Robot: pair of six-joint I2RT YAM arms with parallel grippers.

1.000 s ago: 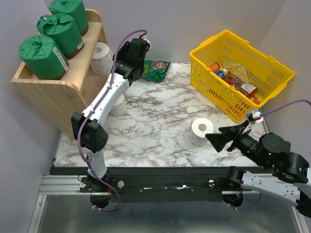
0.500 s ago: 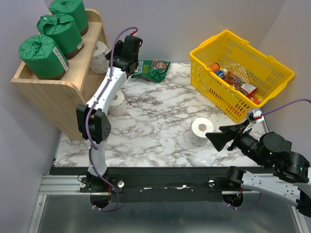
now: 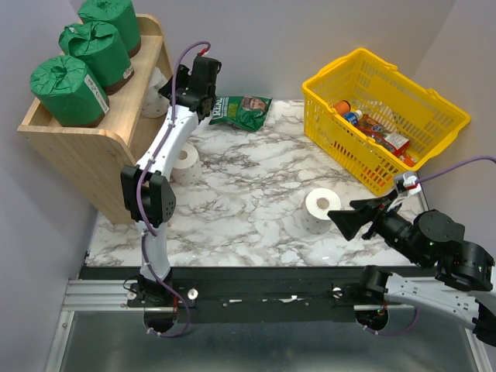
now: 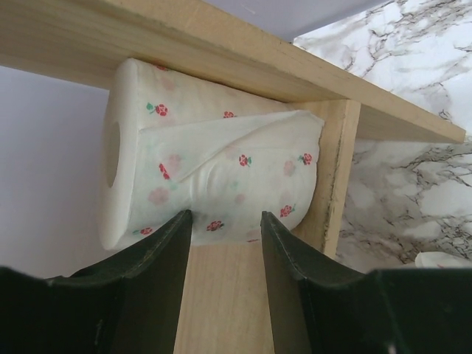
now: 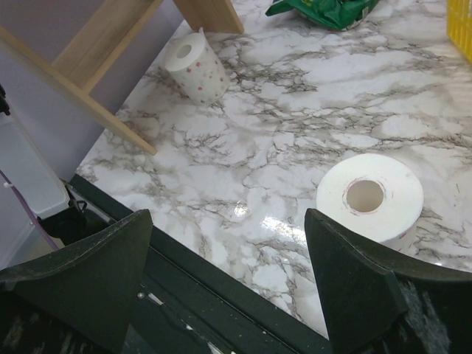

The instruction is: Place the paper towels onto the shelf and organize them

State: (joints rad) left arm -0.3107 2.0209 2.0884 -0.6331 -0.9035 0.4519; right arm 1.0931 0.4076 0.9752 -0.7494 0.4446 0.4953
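Observation:
Three green-wrapped paper towels (image 3: 68, 89) stand on the top tray of the wooden shelf (image 3: 85, 151). My left gripper (image 3: 168, 91) reaches under that tray, partly open at the near side of a white flower-printed roll (image 4: 214, 177); the roll lies sideways on the lower board, against the upright (image 4: 335, 169). The left gripper (image 4: 225, 215) dents the soft paper at its tips. A second white roll (image 3: 184, 161) stands on the marble by the shelf's foot. A third (image 3: 322, 209) stands near my right gripper (image 3: 346, 222), which is open and empty beside it (image 5: 228, 221).
A yellow basket (image 3: 356, 56) with bottles and packets sits at the back right. A flat green snack bag (image 3: 242, 111) lies at the back middle. The spotted roll (image 5: 195, 66) and plain roll (image 5: 372, 195) show on the marble in the right wrist view.
My left arm has swung left toward the white roll under the shelf's top tray. The right arm has not moved.

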